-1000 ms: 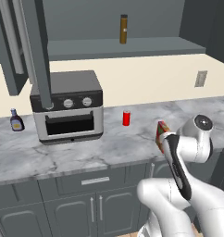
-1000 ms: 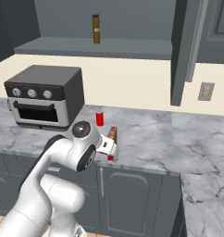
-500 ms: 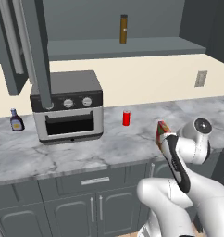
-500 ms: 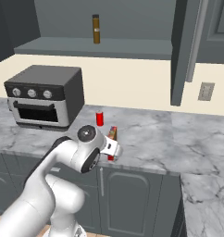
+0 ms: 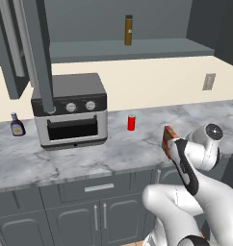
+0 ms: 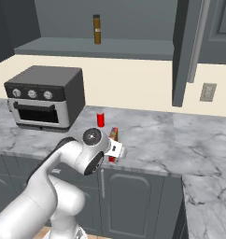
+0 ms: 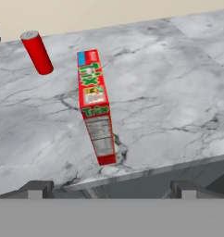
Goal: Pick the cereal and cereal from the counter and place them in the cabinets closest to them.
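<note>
Hand view looks down on one slim cardboard cereal box (image 7: 96, 107), red with a green and white label and a white nutrition panel on its narrow side. It stands upright on the tabletop (image 7: 169, 83), a slab of pale grey marble with darker veins, close to the front edge. Behind it and well apart stands one small red can (image 7: 37, 52), a smooth cylinder with a silver top. The two dark finger tips (image 7: 34, 189) rise at the bottom of this view, set wide apart with nothing between them; the jaws are spread and hold nothing, and they hang short of the box, over the tabletop's front edge.

From the left base view the cereal box (image 5: 168, 142) shows just beside the arm's dark wrist, near the tabletop's (image 5: 65, 161) front edge. One boxy toaster oven (image 5: 70, 111), dark on top with a silvery front, three round knobs and a glass door, sits further left. One small dark bottle (image 5: 16, 125) with a white label stands at the far left. One tall brown bottle (image 5: 128, 30) stands on the grey shelf (image 5: 137, 48) of the open wall cabinet, whose flat dark grey door (image 5: 40, 53) carries a long silver bar handle.

In the right base view the box (image 6: 113, 143) is partly hidden behind the gripper (image 6: 117, 150).
</note>
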